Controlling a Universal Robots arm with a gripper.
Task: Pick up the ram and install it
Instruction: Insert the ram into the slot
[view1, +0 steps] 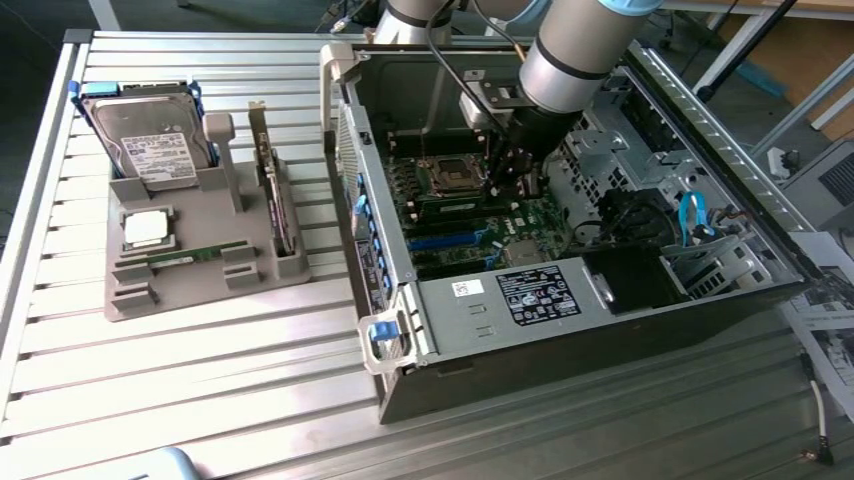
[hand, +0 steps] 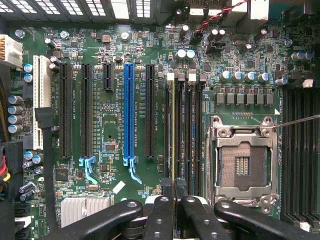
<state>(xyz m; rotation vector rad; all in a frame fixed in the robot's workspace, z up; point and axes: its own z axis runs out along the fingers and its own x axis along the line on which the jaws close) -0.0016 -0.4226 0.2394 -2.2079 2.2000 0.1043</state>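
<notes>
In the wrist view the ram appears edge-on as a thin yellow-green strip. It runs along the outermost of the black memory slots, next to the open processor socket. My gripper is shut on the ram's near end, with a black finger on each side. Whether the stick is seated in the slot or just above it I cannot tell. In the exterior view my gripper reaches down into the open computer case, low over the motherboard.
To the exterior view's left a grey holder carries a hard drive, an upright expansion card, a processor and a thin green stick. Case walls, cables and a drive cage surround the arm.
</notes>
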